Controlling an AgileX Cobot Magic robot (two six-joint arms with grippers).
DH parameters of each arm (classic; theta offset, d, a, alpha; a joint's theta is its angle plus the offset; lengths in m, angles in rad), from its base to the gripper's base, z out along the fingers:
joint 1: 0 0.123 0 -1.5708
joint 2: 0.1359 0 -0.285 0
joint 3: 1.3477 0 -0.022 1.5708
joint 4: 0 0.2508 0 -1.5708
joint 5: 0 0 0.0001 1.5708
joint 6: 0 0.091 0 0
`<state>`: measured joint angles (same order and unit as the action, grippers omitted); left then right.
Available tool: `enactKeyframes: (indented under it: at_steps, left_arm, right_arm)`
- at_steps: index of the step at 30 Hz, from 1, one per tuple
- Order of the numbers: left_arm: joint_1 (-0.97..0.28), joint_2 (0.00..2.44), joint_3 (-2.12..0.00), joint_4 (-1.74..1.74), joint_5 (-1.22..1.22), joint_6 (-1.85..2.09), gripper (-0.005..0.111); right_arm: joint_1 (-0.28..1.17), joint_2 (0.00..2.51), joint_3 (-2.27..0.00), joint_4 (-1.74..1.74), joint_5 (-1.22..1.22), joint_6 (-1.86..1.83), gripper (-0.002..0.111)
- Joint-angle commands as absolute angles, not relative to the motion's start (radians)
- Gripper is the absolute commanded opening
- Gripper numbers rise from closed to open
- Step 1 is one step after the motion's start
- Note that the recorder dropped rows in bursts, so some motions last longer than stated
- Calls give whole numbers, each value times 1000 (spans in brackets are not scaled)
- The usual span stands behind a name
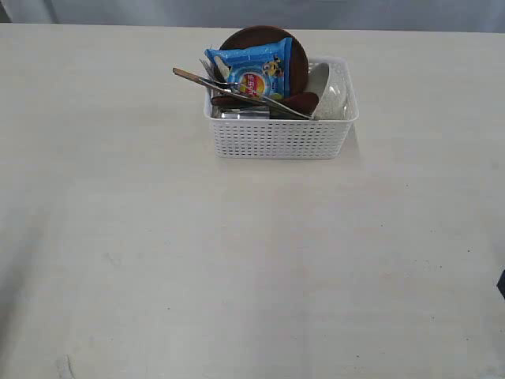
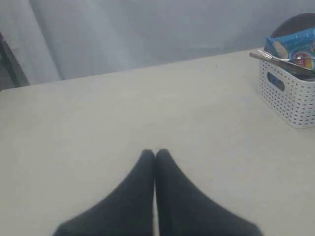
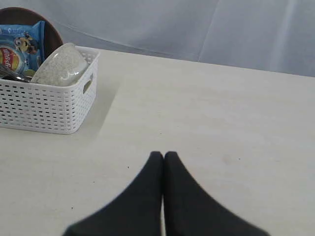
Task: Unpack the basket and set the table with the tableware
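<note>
The white mesh basket (image 1: 280,138) stands on the pale table (image 1: 237,260), toward its far side. Packed inside are a round brown plate (image 1: 296,49) standing upright, an off-white bowl (image 1: 331,91) on its side, a reddish-brown wooden spoon (image 1: 304,101), and steel cutlery (image 1: 237,88) sticking out over the left rim. In the left wrist view my left gripper (image 2: 155,153) is shut and empty, well away from the basket (image 2: 290,96). My right gripper (image 3: 164,155) is likewise shut on nothing, off to the side of the basket (image 3: 49,105) and the bowl (image 3: 61,66).
A blue chip bag (image 1: 254,71) leans against the plate in the basket. A grey curtain (image 3: 197,24) hangs behind the table's far edge. A dark bit of the right arm (image 1: 502,283) shows at the exterior view's right edge.
</note>
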<state>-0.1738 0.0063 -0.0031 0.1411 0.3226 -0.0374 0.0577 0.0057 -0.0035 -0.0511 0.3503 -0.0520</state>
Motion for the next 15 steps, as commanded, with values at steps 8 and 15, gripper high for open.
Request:
enactKeyframes:
  at_steps: [8,15]
  left_arm:
    - [-176,0,0,143,324,-45,0]
    - [-176,0,0,144,324,-43,0]
  right_arm:
    - [52,0,0,-52,338,-57,0]
    - [52,0,0,-45,-311,-46,0]
